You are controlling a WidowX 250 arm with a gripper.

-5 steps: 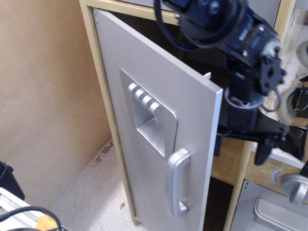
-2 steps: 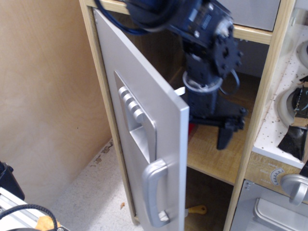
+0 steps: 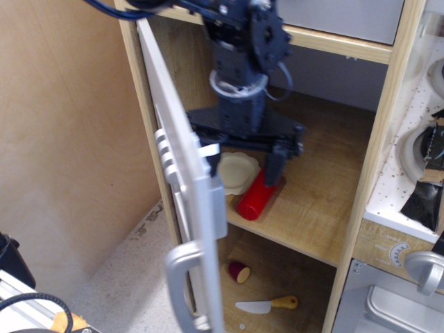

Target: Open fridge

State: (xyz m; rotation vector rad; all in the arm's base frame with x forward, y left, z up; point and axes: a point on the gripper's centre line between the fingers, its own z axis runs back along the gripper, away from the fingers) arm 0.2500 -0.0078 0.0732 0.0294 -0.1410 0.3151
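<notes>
— Where's the black gripper?
— Inside the light-wood fridge, jaws spread wide, holding nothing; the flat silver-grey door stands swung out, edge-on, at its left finger.
— Below it?
— A smooth red cylinder lying beside a pale scalloped dish on the wooden shelf.

A red cylinder lies beside a cream plate; below are a purple-skinned cut vegetable and a wooden-handled knife. An oven knob shows lower right.

Single close view, high front-right, angled down into fridge.
</notes>
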